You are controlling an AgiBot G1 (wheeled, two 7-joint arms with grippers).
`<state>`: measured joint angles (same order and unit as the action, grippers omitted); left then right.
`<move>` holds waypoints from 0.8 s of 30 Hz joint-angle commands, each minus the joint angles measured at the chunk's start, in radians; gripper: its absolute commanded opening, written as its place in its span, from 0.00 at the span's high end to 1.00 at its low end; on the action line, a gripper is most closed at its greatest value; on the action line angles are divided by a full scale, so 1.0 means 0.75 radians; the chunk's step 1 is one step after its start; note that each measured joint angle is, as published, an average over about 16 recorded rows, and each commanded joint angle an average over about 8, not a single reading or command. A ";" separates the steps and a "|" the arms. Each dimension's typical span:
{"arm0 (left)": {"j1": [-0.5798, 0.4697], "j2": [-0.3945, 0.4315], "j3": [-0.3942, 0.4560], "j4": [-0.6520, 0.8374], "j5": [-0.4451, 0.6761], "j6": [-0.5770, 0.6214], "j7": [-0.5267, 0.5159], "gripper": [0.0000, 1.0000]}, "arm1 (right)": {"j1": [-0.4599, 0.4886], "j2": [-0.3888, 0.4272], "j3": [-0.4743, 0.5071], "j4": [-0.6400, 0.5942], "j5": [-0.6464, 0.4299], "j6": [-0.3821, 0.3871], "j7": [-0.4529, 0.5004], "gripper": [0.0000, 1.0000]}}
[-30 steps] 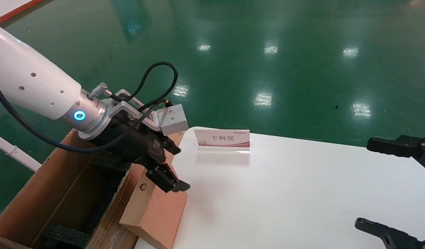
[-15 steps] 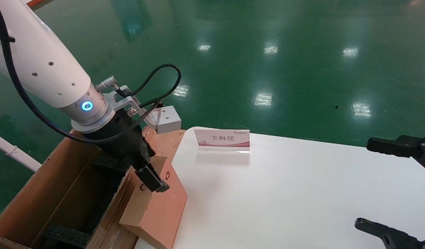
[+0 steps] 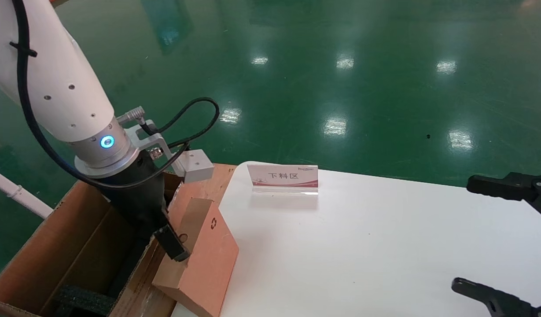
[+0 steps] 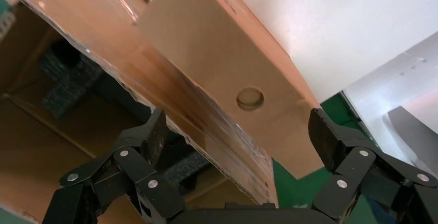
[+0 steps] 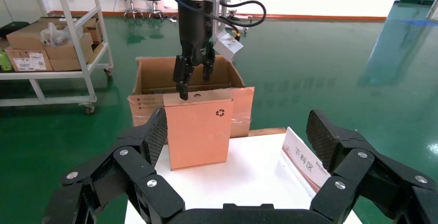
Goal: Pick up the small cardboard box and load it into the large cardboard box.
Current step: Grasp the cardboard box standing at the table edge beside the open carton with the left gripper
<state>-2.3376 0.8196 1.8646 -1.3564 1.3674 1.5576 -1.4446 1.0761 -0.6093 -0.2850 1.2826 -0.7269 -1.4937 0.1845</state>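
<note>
Left gripper [image 3: 167, 237] hanging spread wide over the top edge of the small cardboard box [image 3: 204, 259], which is standing upright on the tabletop [image 3: 362, 246] beside the large cardboard box [image 3: 54, 246], right gripper [image 3: 508, 237] idling open at the tabletop's right

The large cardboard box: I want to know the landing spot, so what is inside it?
Inside the large cardboard box, black foam blocks show near the bottom; the left gripper and flap cover the rest.
</note>
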 commanded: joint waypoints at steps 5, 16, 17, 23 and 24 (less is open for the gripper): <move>-0.021 -0.001 0.068 0.001 -0.043 -0.036 -0.027 0.00 | 0.000 0.000 -0.001 0.000 0.000 0.000 0.000 0.00; 0.015 -0.030 0.084 -0.003 0.042 -0.202 -0.049 0.00 | 0.000 0.001 -0.002 0.000 0.001 0.001 -0.001 0.00; 0.022 -0.032 0.083 -0.004 0.047 -0.218 -0.048 0.00 | 0.000 0.001 -0.002 0.000 0.001 0.001 -0.001 0.00; 0.039 -0.042 0.078 -0.005 0.047 -0.254 -0.034 0.00 | 0.000 0.001 -0.002 0.000 0.002 0.001 -0.001 0.00; 0.037 -0.044 0.077 -0.005 0.046 -0.253 -0.031 0.00 | 0.000 0.001 -0.002 0.000 0.002 0.001 -0.001 0.00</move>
<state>-2.3125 0.7850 1.9230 -1.3601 1.4018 1.3721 -1.4697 1.0764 -0.6086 -0.2867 1.2826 -0.7258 -1.4930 0.1836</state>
